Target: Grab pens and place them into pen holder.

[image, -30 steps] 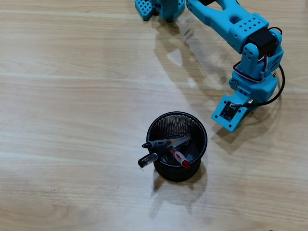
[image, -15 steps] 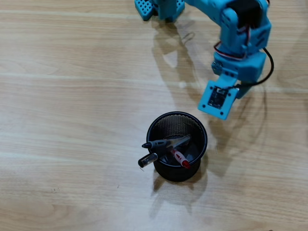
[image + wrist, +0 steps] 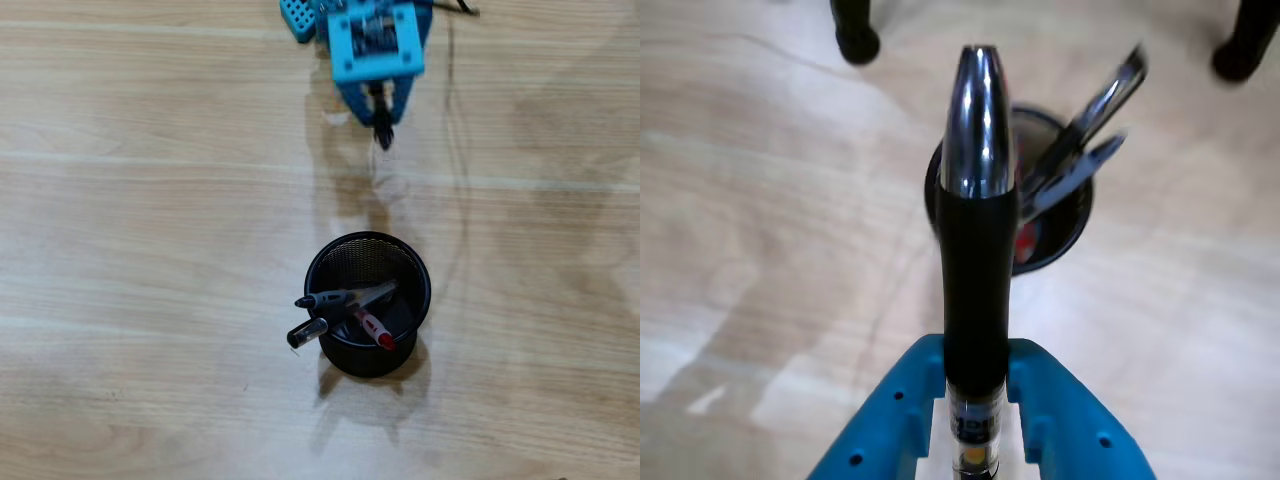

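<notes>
My blue gripper (image 3: pixel 381 108) sits at the top centre of the overhead view, shut on a black pen (image 3: pixel 384 132) whose tip points toward the pen holder. In the wrist view the gripper (image 3: pixel 977 352) clamps that pen (image 3: pixel 978 240), which has a clear lower barrel and a shiny silver end. The round black mesh pen holder (image 3: pixel 318 262) stands on the table well below the gripper, apart from it. Inside lean a dark grey pen (image 3: pixel 345 297), a red and clear pen (image 3: pixel 375 330) and another dark pen (image 3: pixel 307 332). The holder (image 3: pixel 1068 235) appears behind the held pen in the wrist view.
The arm's blue base (image 3: pixel 300 18) is at the top edge. Two dark stand legs (image 3: pixel 855 35) (image 3: pixel 1245 45) rise beyond the holder in the wrist view. Bare wooden tabletop (image 3: pixel 150 250) surrounds the holder.
The arm has swung from the right of the holder up and leftward to the top centre. The gripper's fingers and the held pen now show. The holder and its pens have not moved.
</notes>
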